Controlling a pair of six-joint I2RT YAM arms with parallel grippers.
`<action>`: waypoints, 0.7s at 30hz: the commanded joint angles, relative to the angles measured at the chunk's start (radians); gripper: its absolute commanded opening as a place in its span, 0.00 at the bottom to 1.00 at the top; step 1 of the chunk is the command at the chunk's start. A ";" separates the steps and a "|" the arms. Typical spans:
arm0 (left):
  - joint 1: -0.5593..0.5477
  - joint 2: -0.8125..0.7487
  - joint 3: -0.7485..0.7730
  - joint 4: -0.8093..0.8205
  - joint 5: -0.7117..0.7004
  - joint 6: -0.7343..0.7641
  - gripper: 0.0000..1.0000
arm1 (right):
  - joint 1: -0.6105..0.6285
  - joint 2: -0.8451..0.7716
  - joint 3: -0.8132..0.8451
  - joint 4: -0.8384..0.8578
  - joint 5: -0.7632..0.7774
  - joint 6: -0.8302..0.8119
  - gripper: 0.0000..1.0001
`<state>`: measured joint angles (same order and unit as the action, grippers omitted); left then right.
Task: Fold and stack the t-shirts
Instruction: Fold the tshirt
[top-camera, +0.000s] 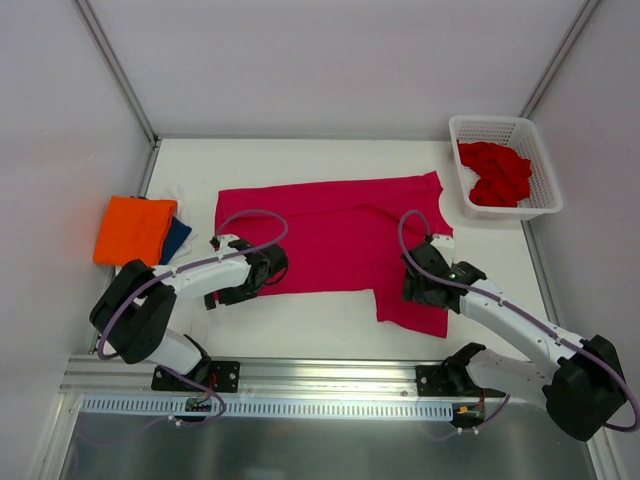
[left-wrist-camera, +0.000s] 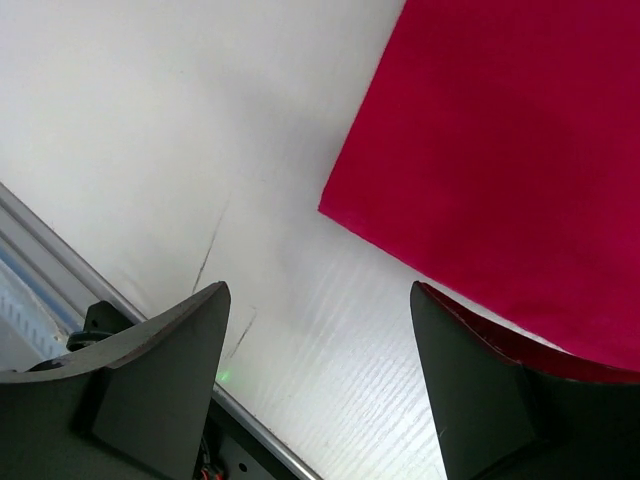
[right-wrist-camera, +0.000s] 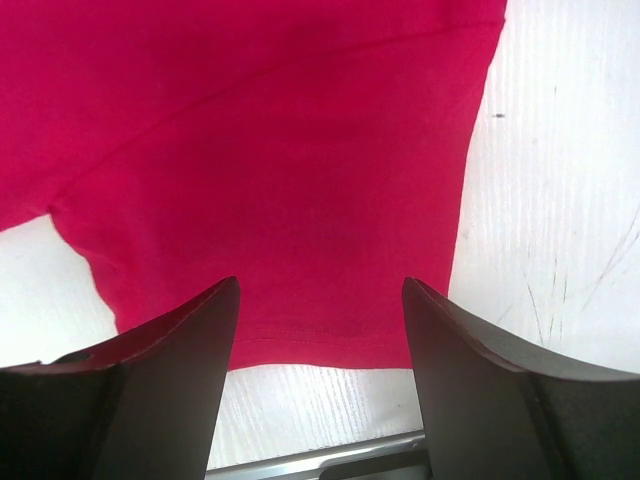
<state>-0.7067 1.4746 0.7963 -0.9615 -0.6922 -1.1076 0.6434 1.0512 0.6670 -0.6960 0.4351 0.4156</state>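
A crimson-pink t-shirt (top-camera: 330, 235) lies spread flat on the white table, one sleeve reaching toward the near edge. My left gripper (top-camera: 232, 294) is open and empty above the shirt's near left corner (left-wrist-camera: 500, 150). My right gripper (top-camera: 420, 290) is open and empty above the near sleeve (right-wrist-camera: 280, 200), whose hem lies between its fingers. A folded orange shirt (top-camera: 135, 228) lies on a folded dark blue shirt (top-camera: 178, 238) at the left. Crumpled red shirts (top-camera: 495, 172) fill the basket.
A white lattice basket (top-camera: 545, 185) stands at the back right corner. Enclosure walls stand on the left, back and right. A metal rail (top-camera: 320, 375) runs along the near table edge.
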 joint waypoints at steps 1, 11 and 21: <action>-0.005 -0.030 0.032 -0.101 -0.072 -0.090 0.74 | 0.012 -0.003 -0.017 -0.014 0.034 0.052 0.70; 0.003 -0.080 -0.005 -0.095 -0.072 -0.155 0.68 | 0.032 -0.074 -0.018 -0.112 0.109 0.098 0.70; 0.042 -0.207 -0.103 0.065 0.011 -0.055 0.65 | 0.032 -0.085 -0.122 0.018 0.019 0.127 0.71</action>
<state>-0.6842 1.3045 0.7116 -0.9543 -0.7200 -1.2034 0.6697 0.9577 0.5579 -0.7238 0.4789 0.5110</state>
